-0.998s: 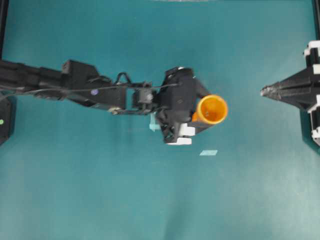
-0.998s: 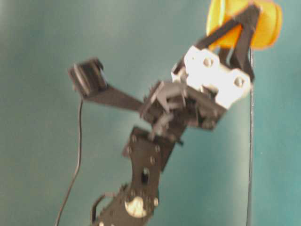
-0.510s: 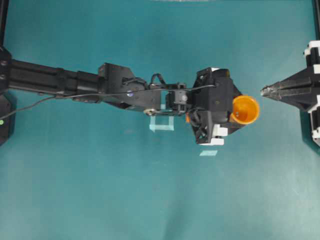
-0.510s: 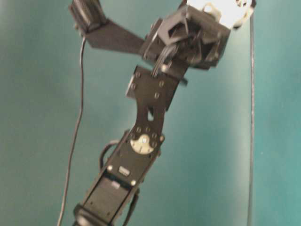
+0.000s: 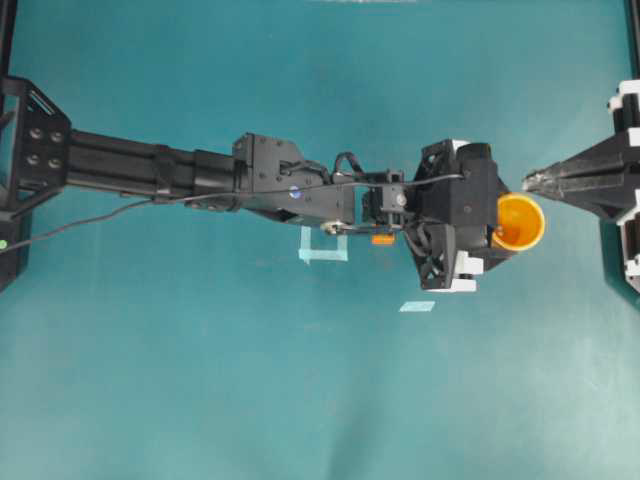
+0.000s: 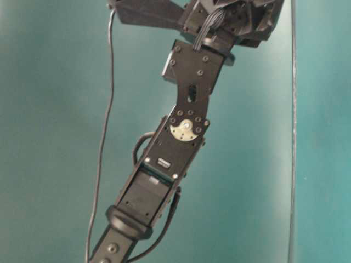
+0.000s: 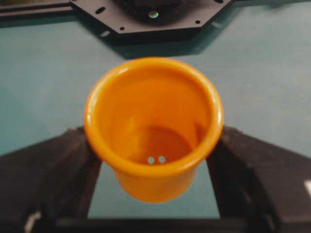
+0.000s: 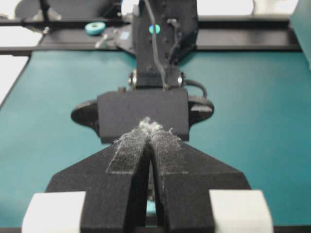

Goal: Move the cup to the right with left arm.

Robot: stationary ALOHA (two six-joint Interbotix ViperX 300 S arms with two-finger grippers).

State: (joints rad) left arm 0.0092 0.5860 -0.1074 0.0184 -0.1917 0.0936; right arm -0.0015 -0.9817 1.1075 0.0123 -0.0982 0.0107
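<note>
The orange cup sits between the black fingers of my left gripper, far right of the table's middle. In the left wrist view the cup opens toward the camera, and one black finger presses each side of its wall: the left gripper is shut on it. The left arm stretches long across the table from the left edge. Just above the cup in the overhead view is the pointed tip of my right gripper, shut with nothing in it. The table-level view shows only the left arm; the cup is out of that frame.
A small orange cube lies under the left arm's wrist. Two pale tape marks are stuck on the teal table. Black frame rails run along the left and right edges.
The left arm has stretched to the right with the cup, from near the table's middle to just beside the right gripper's tip. The right arm has not moved.
</note>
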